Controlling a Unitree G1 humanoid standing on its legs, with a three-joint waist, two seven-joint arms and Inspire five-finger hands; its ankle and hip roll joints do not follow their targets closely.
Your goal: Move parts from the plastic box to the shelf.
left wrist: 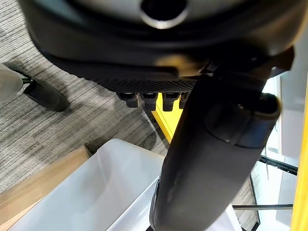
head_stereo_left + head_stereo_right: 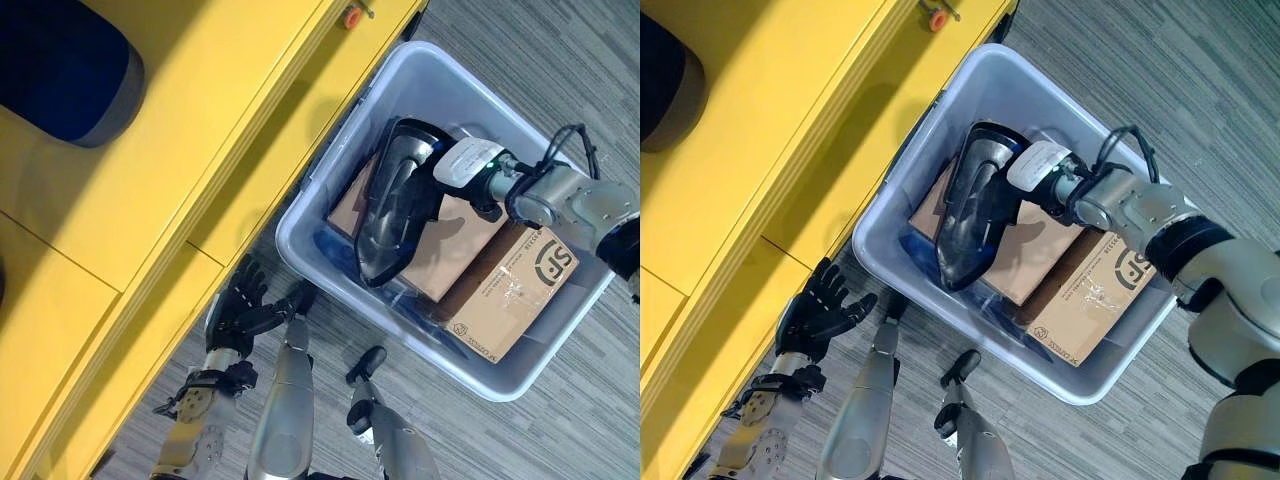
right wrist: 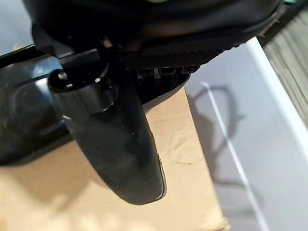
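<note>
A yellow shelf [image 2: 150, 200] fills the left side, with a dark blue rounded object [image 2: 65, 65] on its upper part and an orange knob [image 2: 352, 17] at its far edge. Below the shelf's edge, over grey carpet [image 2: 560, 60], the left robot hand [image 2: 237, 310] hangs with fingers spread and straight, holding nothing.

Just beside the shelf sits the pale plastic box [image 2: 330, 170], its near-left corner close to the left robot hand. Inside it lie two cardboard cartons: one flat [image 2: 450, 250] under the part, another [image 2: 515, 285] toward the right wall, tilted against the first.

The part [image 2: 395, 200], a glossy black curved shell, rests on the flat carton in the box's middle. The right robot hand [image 2: 470, 165] reaches in from the right and meets the part's upper end. In the right wrist view its thumb [image 3: 120, 139] lies over the carton beside the black shell [image 3: 24, 120]; whether the fingers clasp the part, I cannot tell.
</note>
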